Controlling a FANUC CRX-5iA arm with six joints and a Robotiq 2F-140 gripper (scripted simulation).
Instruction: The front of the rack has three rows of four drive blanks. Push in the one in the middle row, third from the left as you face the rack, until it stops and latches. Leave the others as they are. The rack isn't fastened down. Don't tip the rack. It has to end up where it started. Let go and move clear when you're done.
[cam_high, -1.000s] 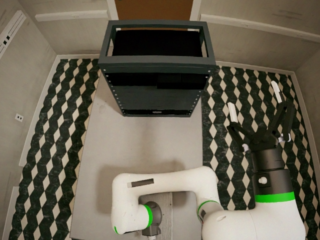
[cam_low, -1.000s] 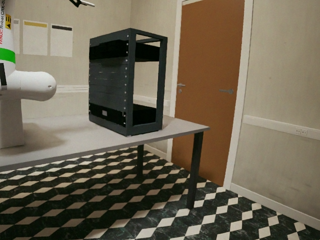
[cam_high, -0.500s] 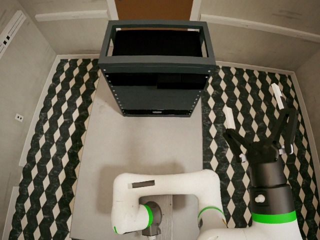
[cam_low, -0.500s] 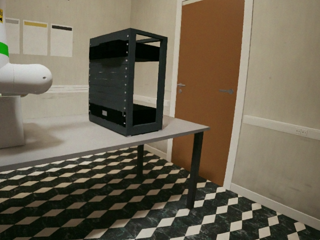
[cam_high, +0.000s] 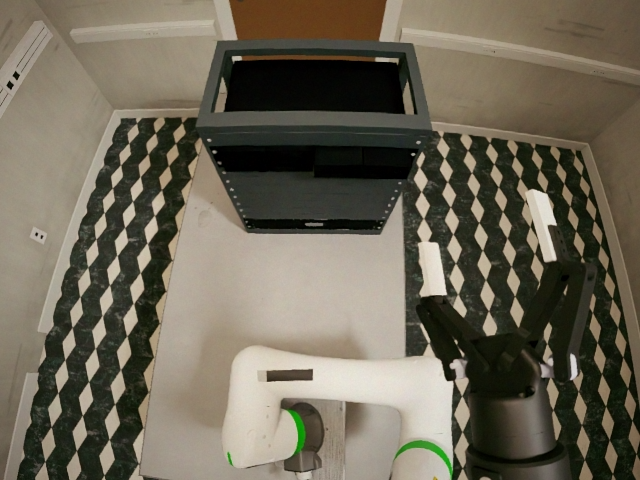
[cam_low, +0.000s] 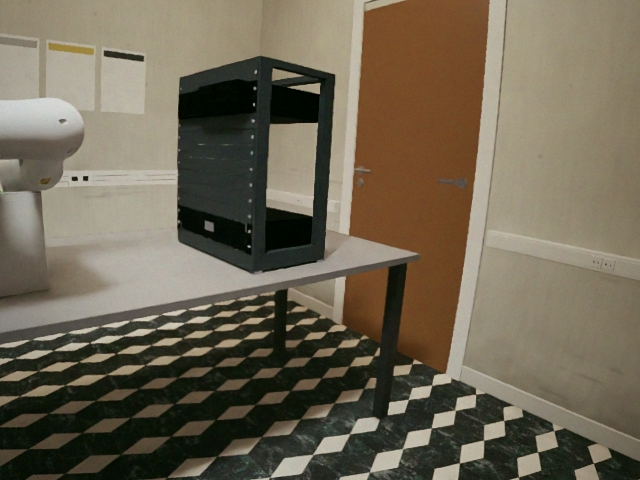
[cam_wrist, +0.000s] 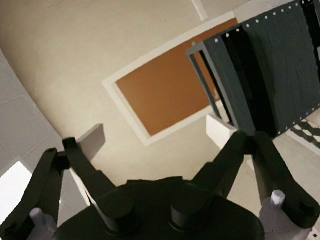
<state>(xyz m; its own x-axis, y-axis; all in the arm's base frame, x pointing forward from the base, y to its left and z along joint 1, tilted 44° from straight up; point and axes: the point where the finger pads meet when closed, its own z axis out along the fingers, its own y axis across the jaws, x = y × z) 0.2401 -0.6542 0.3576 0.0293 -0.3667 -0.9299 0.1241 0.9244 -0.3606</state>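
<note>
Pale grey tabletop (cam_high: 289, 289) carries the dark metal rack (cam_high: 315, 124), ahead-left of the black gripper (cam_high: 488, 242), jaws released, well apart

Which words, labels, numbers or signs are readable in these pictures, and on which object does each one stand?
No text can be read in any view.
Small pale label on the rack's bottom front panel: too small to read.
Yellow sticker on the arm: blurred, unreadable.
Three wall posters with grey, yellow and black top bars: no legible text.
Gripper: open, holds nothing, no marking visible.
</note>
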